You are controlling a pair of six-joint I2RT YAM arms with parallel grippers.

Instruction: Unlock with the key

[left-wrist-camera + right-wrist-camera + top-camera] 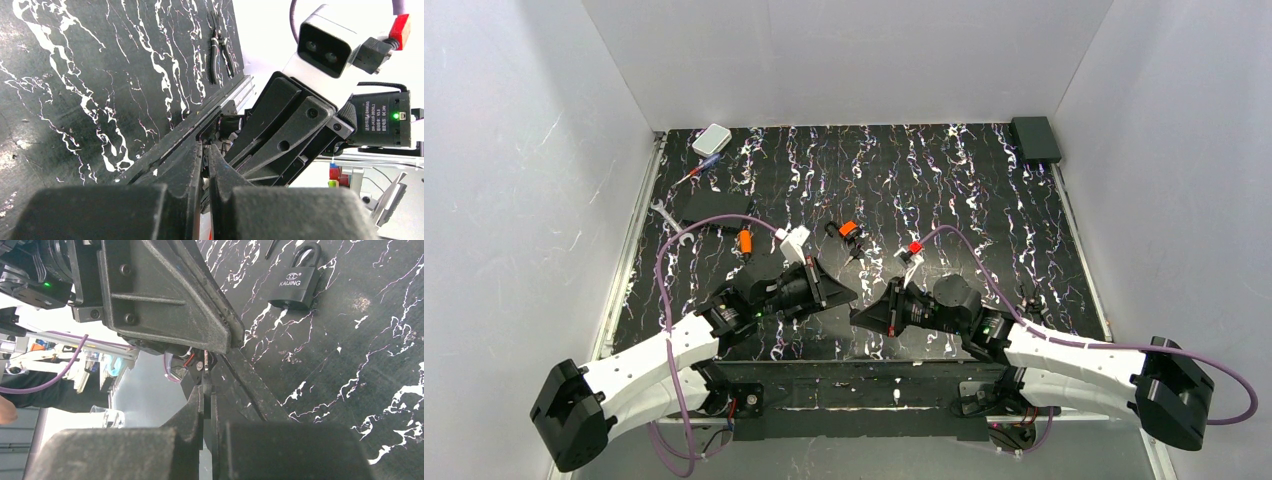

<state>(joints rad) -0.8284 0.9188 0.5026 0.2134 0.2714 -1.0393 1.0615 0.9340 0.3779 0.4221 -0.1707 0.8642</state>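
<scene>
1. Left pincer (pixel 852 296) and right pincer (pixel 856 312) are closed, tips meeting by the surface's (pixel 924 180) near edge. The key (pixel 206 361) seems pinched between both.
2. Confirm your left hold before the right releases.
3. Padlock (pixel 295 282) next.

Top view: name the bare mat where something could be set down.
Bare: the far strip between the white box and the dark block; the right side from there down to the pliers. Crowded: the left, around screwdriver, wrench and flat dark box; the near middle, where left gripper and right gripper meet.
</scene>
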